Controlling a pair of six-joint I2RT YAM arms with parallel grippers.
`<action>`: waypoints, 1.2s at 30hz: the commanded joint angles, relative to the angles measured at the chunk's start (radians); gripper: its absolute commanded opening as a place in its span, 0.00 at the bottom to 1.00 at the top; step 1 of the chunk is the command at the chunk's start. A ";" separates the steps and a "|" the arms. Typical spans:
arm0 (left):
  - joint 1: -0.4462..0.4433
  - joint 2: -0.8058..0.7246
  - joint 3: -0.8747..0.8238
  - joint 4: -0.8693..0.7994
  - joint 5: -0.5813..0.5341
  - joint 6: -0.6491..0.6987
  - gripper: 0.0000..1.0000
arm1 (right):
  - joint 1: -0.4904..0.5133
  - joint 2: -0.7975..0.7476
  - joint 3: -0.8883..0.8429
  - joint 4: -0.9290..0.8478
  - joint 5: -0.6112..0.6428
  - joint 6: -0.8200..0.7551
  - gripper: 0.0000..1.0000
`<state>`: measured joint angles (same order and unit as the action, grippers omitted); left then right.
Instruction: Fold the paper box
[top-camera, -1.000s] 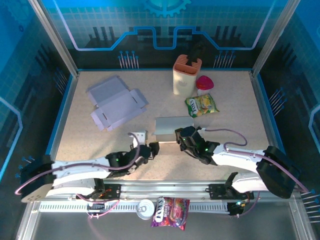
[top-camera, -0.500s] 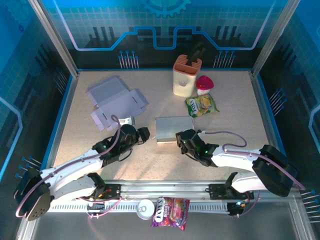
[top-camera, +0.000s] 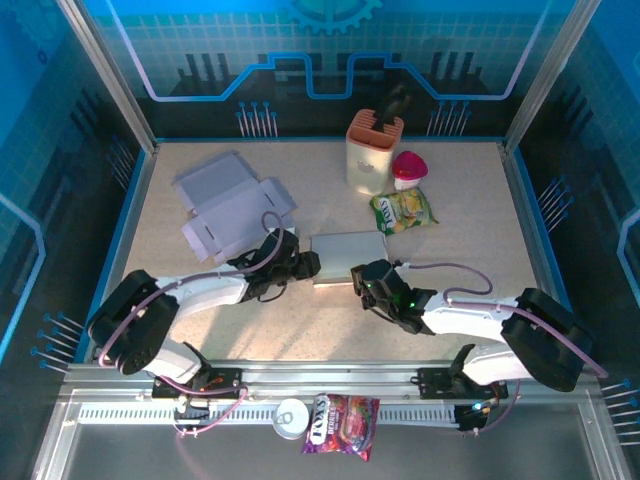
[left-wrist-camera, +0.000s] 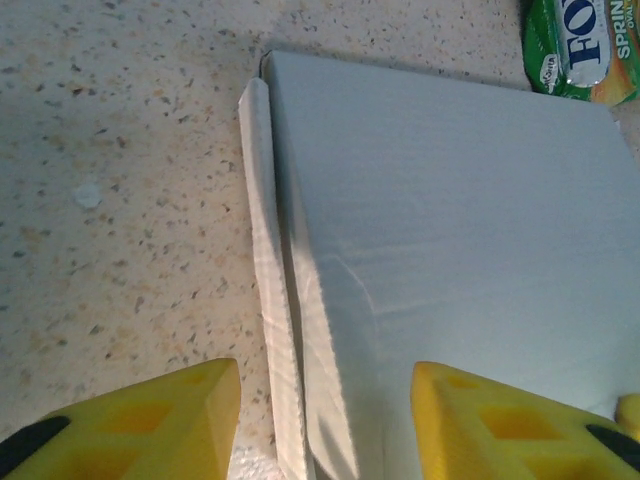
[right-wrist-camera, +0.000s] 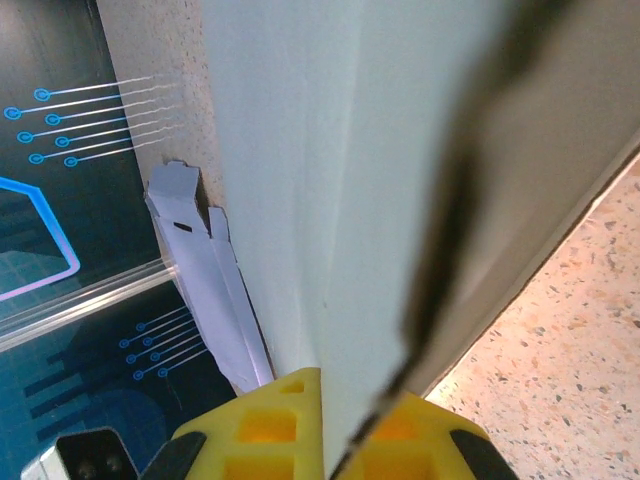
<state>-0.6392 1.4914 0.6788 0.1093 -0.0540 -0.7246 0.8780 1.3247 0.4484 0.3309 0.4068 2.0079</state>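
The paper box (top-camera: 348, 256) lies as a flat pale grey slab in mid-table. My left gripper (top-camera: 308, 265) is at its left end, open. In the left wrist view the yellow fingertips (left-wrist-camera: 150, 415) straddle the box's (left-wrist-camera: 450, 220) left edge and its narrow side flap (left-wrist-camera: 270, 300), with a gap on both sides. My right gripper (top-camera: 364, 279) is at the near edge of the box, shut on it. In the right wrist view the yellow fingers (right-wrist-camera: 260, 430) pinch a panel of the box (right-wrist-camera: 330, 150).
A second, unfolded flat box (top-camera: 232, 205) lies at the back left. An orange-and-cream holder (top-camera: 373, 150), a red-pink object (top-camera: 408, 167) and a green snack packet (top-camera: 404, 211) stand behind the box. A can (top-camera: 291, 417) and a candy bag (top-camera: 341, 424) rest on the front rail.
My left arm swung away from the table's front, out to the left, then in to the box's left edge, its jaws narrowing. The right gripper stayed shut on the box.
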 joint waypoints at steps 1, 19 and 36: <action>0.014 0.047 0.031 0.064 0.045 0.034 0.44 | 0.010 0.008 -0.016 -0.009 -0.004 -0.022 0.00; 0.014 0.132 0.003 0.067 0.022 0.055 0.34 | 0.009 0.030 -0.054 -0.002 -0.036 -0.028 0.01; 0.013 0.085 -0.007 0.061 0.016 0.092 0.28 | -0.468 -0.537 -0.002 -0.634 -0.311 -1.104 0.59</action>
<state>-0.6327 1.6016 0.6888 0.1913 -0.0216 -0.6693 0.5407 0.7887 0.4198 -0.1478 0.2481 1.2522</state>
